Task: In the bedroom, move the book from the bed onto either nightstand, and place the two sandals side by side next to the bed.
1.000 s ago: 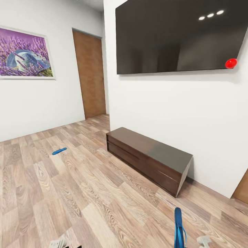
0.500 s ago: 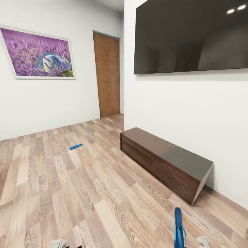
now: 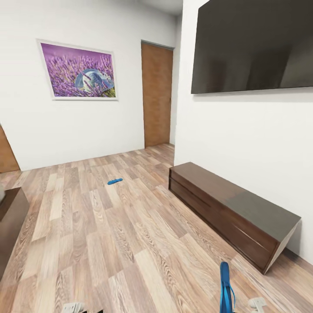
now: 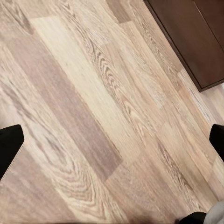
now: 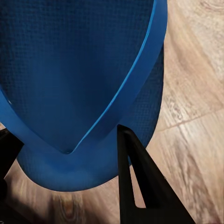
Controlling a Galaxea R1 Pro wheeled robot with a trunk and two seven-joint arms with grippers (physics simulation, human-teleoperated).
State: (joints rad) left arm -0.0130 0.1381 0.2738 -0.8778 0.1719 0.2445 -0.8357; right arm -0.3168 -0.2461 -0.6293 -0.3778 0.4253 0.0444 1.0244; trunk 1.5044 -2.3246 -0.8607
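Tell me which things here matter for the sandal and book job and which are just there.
Job:
- bright blue flip-flop sandal held in the right gripper
- second bright blue flip-flop sandal lying on the wood-plank floor

Just there:
- long low dark wooden bench
- black wall screen
- framed lavender picture
- brown door

Head camera sits high, looking forward and down across the plank floor [image 3: 100,243] toward the bench [image 3: 230,208] and far door [image 3: 157,93]. Left wrist camera points steeply down, close over the floor [image 4: 93,107], catching a dark cabinet [image 4: 191,37]. Right wrist camera is pressed right up against a sandal [image 5: 79,74], the one seen edge-on from the head [image 3: 224,289].
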